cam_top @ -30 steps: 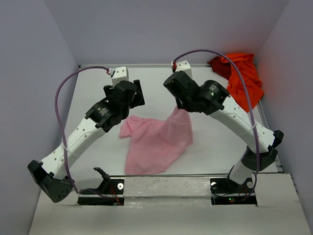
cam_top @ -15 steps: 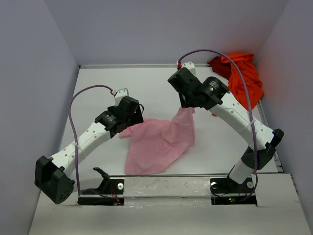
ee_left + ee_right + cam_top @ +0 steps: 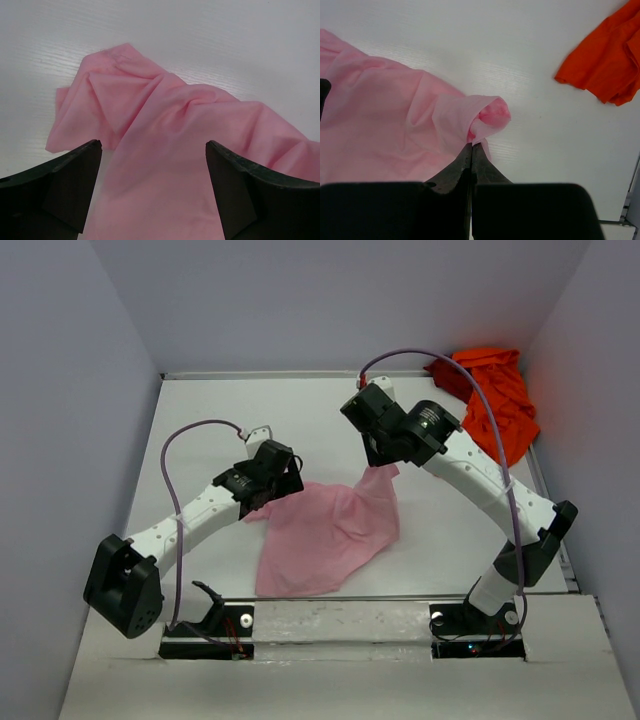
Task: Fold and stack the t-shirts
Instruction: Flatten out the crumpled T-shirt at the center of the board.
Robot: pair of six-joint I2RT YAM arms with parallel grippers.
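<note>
A pink t-shirt (image 3: pixel 325 535) lies crumpled in the middle of the white table (image 3: pixel 210 420). My right gripper (image 3: pixel 378 466) is shut on its far right corner and holds that corner a little raised; the wrist view shows the pinched fold (image 3: pixel 487 117) at the closed tips. My left gripper (image 3: pixel 280 490) is open, low over the shirt's left edge. In the left wrist view the pink cloth (image 3: pixel 160 150) fills the space between the spread fingers (image 3: pixel 75 170). An orange t-shirt (image 3: pixel 495 395) lies bunched at the far right corner.
The orange t-shirt also shows in the right wrist view (image 3: pixel 610 60), apart from the pink one. Grey walls (image 3: pixel 60 440) close in the table on the left, right and back. The arm bases (image 3: pixel 200 625) stand along the near edge.
My left arm has swung down and toward me, bringing its open gripper low over the shirt's left edge. My right gripper has lowered the held corner slightly.
</note>
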